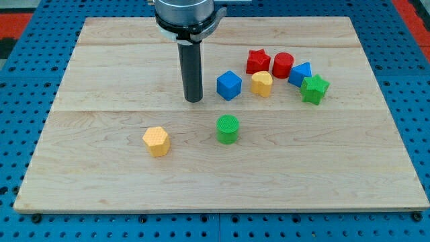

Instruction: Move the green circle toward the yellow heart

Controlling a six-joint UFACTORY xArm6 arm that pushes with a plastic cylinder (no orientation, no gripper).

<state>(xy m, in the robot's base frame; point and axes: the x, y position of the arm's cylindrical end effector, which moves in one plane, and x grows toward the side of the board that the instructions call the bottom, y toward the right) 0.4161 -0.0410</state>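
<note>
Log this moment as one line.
my tip left of blue cube | green circle untouched | yellow heart upper right

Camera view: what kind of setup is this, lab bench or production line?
Likely a lab tabletop rig: a wooden board on blue perforated matting, small coloured blocks like the green circle and yellow heart, and my tip.

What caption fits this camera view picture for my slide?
My tip rests above-left of the green circle, with the yellow heart up to the right.
</note>
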